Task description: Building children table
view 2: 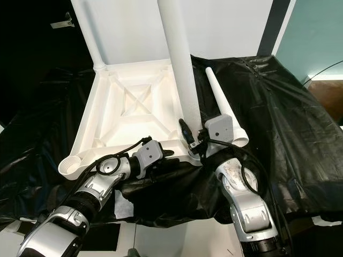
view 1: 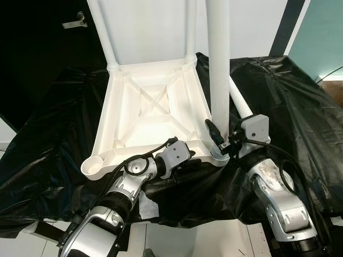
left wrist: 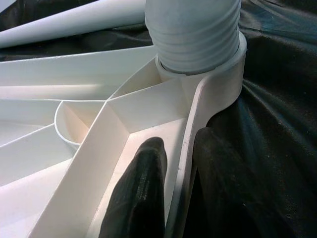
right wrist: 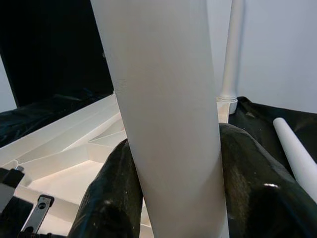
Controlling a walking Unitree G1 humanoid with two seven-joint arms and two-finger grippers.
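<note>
Table top [view 1: 144, 107] lies upside down on the black sheet [view 1: 278, 107]. Left gripper [left wrist: 173, 188] pinches its rim. Right gripper [right wrist: 173, 173] squeezes the white leg [view 1: 218, 64] low down. Looks light, stiff, maybe slippery plastic.

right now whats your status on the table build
Right gripper shut on upright leg in near-right socket. Left gripper clamps tabletop rim. Near-left socket empty; spare leg on black sheet.

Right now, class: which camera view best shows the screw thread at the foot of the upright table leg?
The left wrist view: the screw thread sits ridged and close in its corner socket. Both eye views show the table leg cut off at the top, its foot behind the right gripper. The right wrist view shows smooth shaft between fingers.
</note>
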